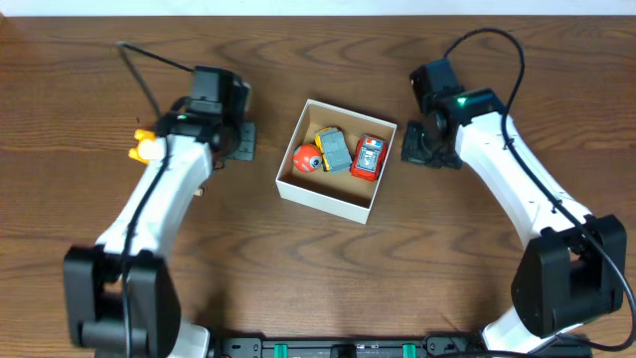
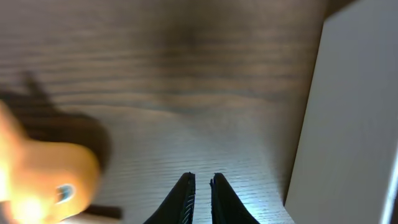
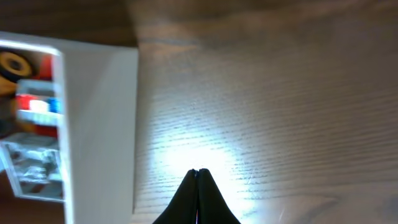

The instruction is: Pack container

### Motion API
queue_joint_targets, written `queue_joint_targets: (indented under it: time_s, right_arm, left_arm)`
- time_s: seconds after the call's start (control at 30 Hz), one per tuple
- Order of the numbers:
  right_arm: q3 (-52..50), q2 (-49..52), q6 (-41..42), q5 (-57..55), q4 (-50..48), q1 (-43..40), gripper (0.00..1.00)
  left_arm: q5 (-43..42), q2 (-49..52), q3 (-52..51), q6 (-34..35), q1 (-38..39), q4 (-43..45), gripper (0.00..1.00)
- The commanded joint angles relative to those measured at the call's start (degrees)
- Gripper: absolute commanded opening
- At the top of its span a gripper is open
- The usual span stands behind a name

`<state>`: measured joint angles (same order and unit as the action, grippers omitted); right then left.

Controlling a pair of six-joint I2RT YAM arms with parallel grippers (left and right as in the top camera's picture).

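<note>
Square, shallow cardboard container [image 1: 323, 199], white walls, brown inside, at mid-desk [image 1: 298, 283]; open grained wood flanks both side walls. Jaws of left gripper [image 2: 202, 182] a slit apart, empty; those of right gripper [image 3: 198, 174] pressed together, empty.

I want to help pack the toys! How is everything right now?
container: open, three toys inside.
orange round toy: inside container.
grey-yellow toy: inside container.
red toy: inside container.
yellow toy: outside container.
left end effector: nearly shut, empty.
right end effector: shut, empty.
</note>
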<state>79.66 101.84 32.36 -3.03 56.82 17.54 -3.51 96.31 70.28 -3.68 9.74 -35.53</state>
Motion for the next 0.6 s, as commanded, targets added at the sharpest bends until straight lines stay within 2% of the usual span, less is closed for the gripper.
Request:
queue_joint_targets:
  time_s: [0.0,0.17,0.37,0.57]
  right_arm:
    - [-1.77,0.55,1.09,0.50,-2.49,0.52,0.03]
    - [-3.08,0.55,-2.08,1.64,-9.35,0.52,0.07]
    - [-3.26,1.77,-9.97,11.10,-16.98,0.52,0.13]
    - [-3.26,4.96,-10.60,14.23,-17.84,0.70,0.14]
  left_arm:
    - [-2.01,2.97,-0.59,-1.01,1.97,0.28,0.13]
    - [-5.68,5.81,-0.59,-0.87,5.18,-0.92,0.13]
    - [-6.58,5.90,-0.59,-0.74,8.83,-6.75,0.13]
    - [-6.58,5.90,-0.59,-0.74,10.78,-14.58,0.08]
